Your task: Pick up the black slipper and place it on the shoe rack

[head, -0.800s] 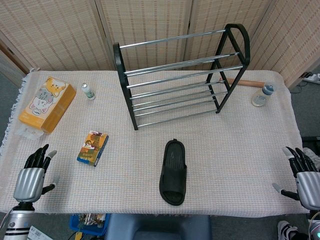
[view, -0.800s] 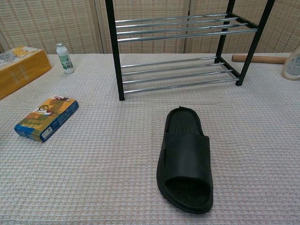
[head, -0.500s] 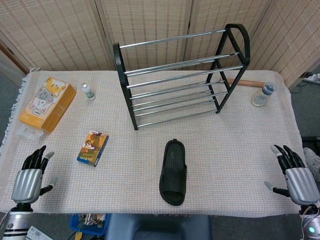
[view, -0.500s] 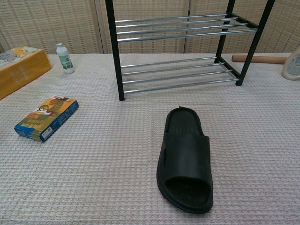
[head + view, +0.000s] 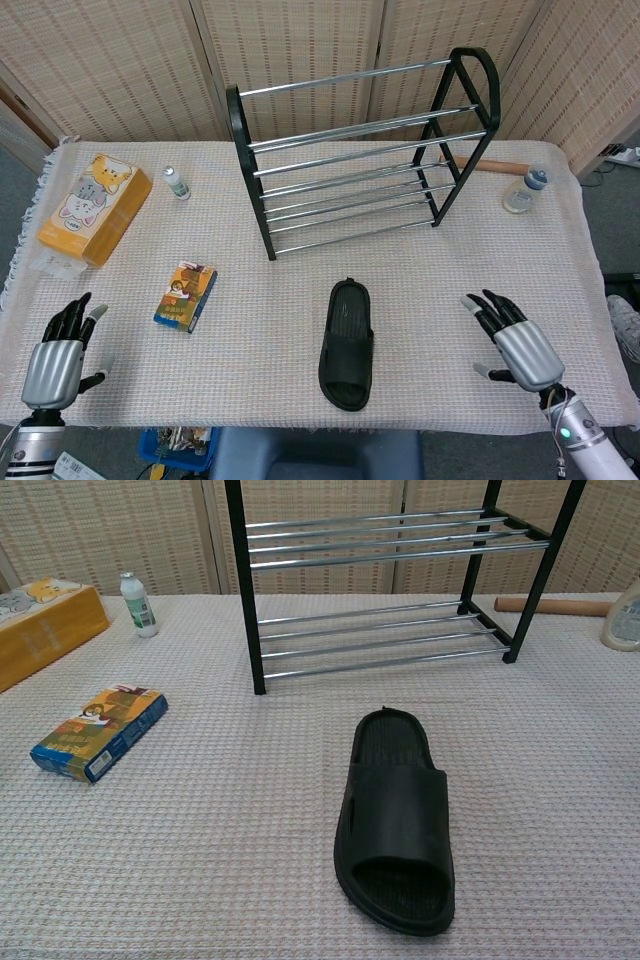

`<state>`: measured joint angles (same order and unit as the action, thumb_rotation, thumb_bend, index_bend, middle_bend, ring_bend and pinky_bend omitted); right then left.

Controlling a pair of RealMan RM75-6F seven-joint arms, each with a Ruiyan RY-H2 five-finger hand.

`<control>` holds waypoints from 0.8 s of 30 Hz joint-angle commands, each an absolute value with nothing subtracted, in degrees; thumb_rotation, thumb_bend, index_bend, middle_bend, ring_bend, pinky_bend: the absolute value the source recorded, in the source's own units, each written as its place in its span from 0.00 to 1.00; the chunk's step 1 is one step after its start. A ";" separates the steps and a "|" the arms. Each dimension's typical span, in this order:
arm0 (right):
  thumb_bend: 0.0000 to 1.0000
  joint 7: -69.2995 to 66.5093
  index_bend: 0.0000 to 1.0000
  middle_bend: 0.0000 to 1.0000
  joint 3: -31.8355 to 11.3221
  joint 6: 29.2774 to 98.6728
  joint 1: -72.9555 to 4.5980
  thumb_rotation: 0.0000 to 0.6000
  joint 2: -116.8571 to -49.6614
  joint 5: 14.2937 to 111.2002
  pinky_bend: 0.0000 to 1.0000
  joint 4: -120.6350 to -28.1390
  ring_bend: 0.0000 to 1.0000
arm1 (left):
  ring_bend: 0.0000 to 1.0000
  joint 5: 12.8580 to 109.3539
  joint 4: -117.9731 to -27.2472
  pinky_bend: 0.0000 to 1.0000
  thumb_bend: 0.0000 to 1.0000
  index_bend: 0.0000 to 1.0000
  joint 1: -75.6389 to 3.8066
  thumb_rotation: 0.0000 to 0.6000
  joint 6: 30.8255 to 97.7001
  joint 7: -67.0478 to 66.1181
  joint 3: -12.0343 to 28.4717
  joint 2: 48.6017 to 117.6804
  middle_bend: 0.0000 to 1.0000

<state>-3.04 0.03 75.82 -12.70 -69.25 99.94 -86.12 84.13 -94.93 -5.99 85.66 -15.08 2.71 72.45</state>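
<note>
The black slipper (image 5: 347,343) lies flat near the table's front edge, heel end pointing toward the rack; the chest view shows the slipper (image 5: 397,820) at centre right. Behind it stands the black shoe rack (image 5: 365,150) with chrome rails, seen close up as the rack (image 5: 390,580) in the chest view. My right hand (image 5: 518,343) hovers over the table to the right of the slipper, fingers spread, holding nothing. Off the front left corner my left hand (image 5: 58,348) is open and empty. Neither hand shows in the chest view.
A small colourful box (image 5: 186,296) lies left of the slipper. At the far left are an orange tissue pack (image 5: 95,207) and a small bottle (image 5: 177,183). A wooden rolling pin (image 5: 497,167) and a squat bottle (image 5: 523,190) sit at the back right.
My right hand has moved left from the table's right edge, in over the table toward the slipper. My left hand has sunk slightly. The slipper has not moved.
</note>
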 commanded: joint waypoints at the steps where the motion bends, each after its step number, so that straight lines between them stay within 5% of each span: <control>1: 0.10 -1.94 0.00 0.08 0.03 72.53 -16.37 1.00 -73.32 102.15 0.10 -83.91 0.00 | 0.00 83.91 -94.89 0.15 0.32 0.16 -5.62 1.00 86.00 -14.74 2.61 72.25 0.00; 12: 0.03 0.88 0.00 0.00 -0.07 66.60 -23.93 1.00 -82.70 104.89 0.00 -78.85 0.00 | 0.00 83.84 -94.09 0.15 0.32 0.16 -4.54 1.00 87.19 -13.38 2.42 71.97 0.00; 24: 0.00 3.31 0.00 0.00 1.46 65.40 -28.54 1.00 -89.77 107.17 0.00 -75.52 0.00 | 0.00 83.52 -92.33 0.15 0.32 0.16 -3.67 1.00 87.63 -11.39 2.31 72.26 0.00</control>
